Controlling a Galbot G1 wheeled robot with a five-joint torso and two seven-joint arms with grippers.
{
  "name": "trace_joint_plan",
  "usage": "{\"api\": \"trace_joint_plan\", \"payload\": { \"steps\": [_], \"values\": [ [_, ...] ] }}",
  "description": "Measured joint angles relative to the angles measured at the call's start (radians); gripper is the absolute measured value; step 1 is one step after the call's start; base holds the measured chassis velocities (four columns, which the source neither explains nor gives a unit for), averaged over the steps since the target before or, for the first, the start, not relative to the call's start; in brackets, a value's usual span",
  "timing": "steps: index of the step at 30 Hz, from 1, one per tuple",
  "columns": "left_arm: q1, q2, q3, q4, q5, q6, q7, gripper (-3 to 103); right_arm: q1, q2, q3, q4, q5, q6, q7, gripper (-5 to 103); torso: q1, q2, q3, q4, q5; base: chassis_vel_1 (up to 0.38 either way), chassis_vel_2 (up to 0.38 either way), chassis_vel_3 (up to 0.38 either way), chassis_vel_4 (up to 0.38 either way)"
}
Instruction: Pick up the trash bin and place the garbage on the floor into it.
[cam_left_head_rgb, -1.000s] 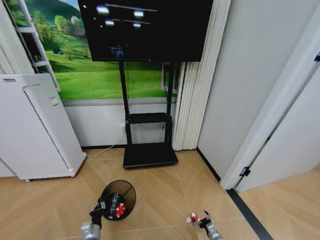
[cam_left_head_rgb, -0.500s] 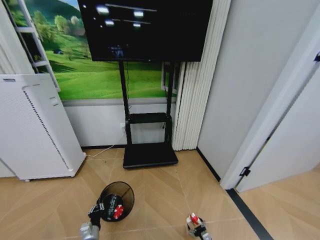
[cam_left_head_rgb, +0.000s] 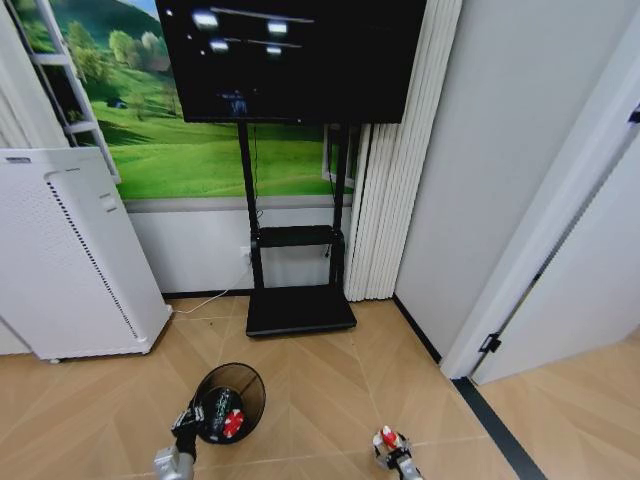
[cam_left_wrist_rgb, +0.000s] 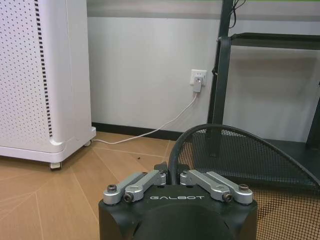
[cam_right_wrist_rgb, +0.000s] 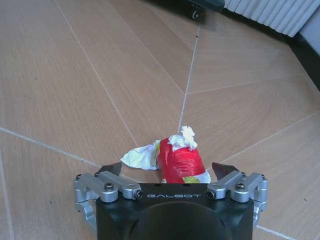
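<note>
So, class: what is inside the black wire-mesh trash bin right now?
In the head view, the trash bin holds a red-and-white wrapper and something greenish beside it. The bin's wall hides the rest, so anything more cannot be told.

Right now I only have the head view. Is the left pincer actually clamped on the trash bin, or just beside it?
Observer: Clamped. The left wrist view shows the left pincer shut on the trash bin at its wire rim.
Operator: And the right one, gripping the wrapper?
Observer: No. In the right wrist view the right pincer is open, with a fingertip on either side of the red-and-white wrapper.
Operator: Wrapper off the ground?
Observer: No, it lies on the floor, where two board seams meet.
</note>
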Motion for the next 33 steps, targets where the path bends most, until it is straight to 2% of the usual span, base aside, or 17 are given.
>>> {"api": "trace_joint_plan", "payload": {
  "steps": [2,3,6,9,10,12,14,15,16,17,18,24,27,29,33],
  "values": [
    [0.000,0.000,-0.001,0.000,-0.002,0.000,0.000,6,0.005,0.004,-0.001,-0.010,-0.005,-0.007,0.003,101,0.000,0.000,0.000,0.0000,0.0000,0.000,0.000,0.000,0.000],
    [0.000,0.000,-0.002,0.000,-0.003,0.001,0.000,6,0.008,0.008,-0.002,-0.018,-0.008,-0.011,0.004,91,0.000,0.000,0.000,-0.0001,0.0000,0.000,0.000,0.000,0.000],
    [0.000,0.000,-0.003,0.000,-0.005,0.001,0.000,6,0.010,0.010,-0.004,-0.020,-0.008,-0.013,0.004,86,0.000,0.000,0.000,0.0000,0.0000,0.000,0.000,0.000,0.000],
    [-0.004,-0.001,-0.003,0.006,-0.006,0.001,0.000,6,0.012,0.012,-0.005,-0.022,-0.008,-0.013,0.003,70,0.000,0.000,0.000,0.0000,0.0001,0.000,0.000,0.000,0.000],
    [-0.004,-0.001,-0.003,0.006,-0.006,0.001,0.000,6,0.012,0.012,-0.005,-0.022,-0.008,-0.013,0.003,70,0.000,0.000,0.000,0.0000,0.0001,0.000,0.000,0.000,0.000],
    [-0.009,-0.002,-0.001,0.011,-0.003,0.001,0.000,6,0.012,0.010,-0.005,-0.022,-0.008,-0.013,-0.004,59,0.000,0.000,0.000,0.0000,-0.0001,0.000,0.000,0.000,0.000],
    [-0.010,-0.003,0.001,0.011,-0.002,0.002,0.000,6,0.010,0.009,-0.004,-0.021,-0.008,-0.013,-0.007,59,0.000,0.000,0.000,0.0000,-0.0001,0.000,0.000,0.000,0.000],
    [-0.011,-0.005,0.002,0.005,-0.001,0.005,0.000,6,0.008,0.007,-0.003,-0.021,-0.008,-0.013,-0.014,48,0.000,0.000,0.000,0.0000,-0.0001,0.000,0.000,0.000,0.000],
    [-0.011,-0.005,0.003,0.000,0.000,0.009,-0.001,6,0.006,0.004,-0.002,-0.020,-0.008,-0.012,-0.019,42,0.000,0.000,0.000,0.0000,0.0000,0.000,0.000,0.000,0.000],
    [-0.011,-0.005,0.003,0.000,0.000,0.009,-0.001,6,0.006,0.004,-0.002,-0.020,-0.008,-0.012,-0.019,42,0.000,0.000,0.000,0.0000,0.0000,0.000,0.000,0.000,0.000],
    [-0.011,-0.005,0.003,-0.005,0.000,0.012,-0.001,6,0.003,0.001,0.000,-0.018,-0.008,-0.009,-0.026,37,0.000,0.000,0.000,0.0000,0.0001,0.000,0.000,0.000,0.000],
    [-0.016,-0.004,0.003,-0.004,0.001,0.014,-0.002,6,-0.012,-0.005,0.009,0.009,0.015,0.006,-0.039,25,0.000,0.000,0.000,-0.0002,0.0002,0.000,0.000,0.000,0.000],
    [-0.016,-0.009,0.003,-0.002,0.009,0.014,-0.003,6,-0.025,-0.010,0.009,0.050,0.055,0.021,-0.052,25,0.000,0.000,0.000,-0.0001,0.0001,0.000,0.000,0.000,0.000],
    [-0.016,-0.012,0.004,-0.003,0.016,0.016,-0.005,6,-0.032,-0.015,0.008,0.092,0.088,0.064,-0.066,25,0.000,0.000,0.000,-0.0002,0.0002,0.000,0.000,0.000,0.000],
    [-0.024,-0.014,0.004,-0.002,0.029,0.018,-0.008,6,-0.033,-0.025,0.015,0.137,0.110,0.093,-0.072,25,0.000,0.000,0.000,0.0004,0.0003,0.000,0.000,0.000,0.000]
  ]
}}
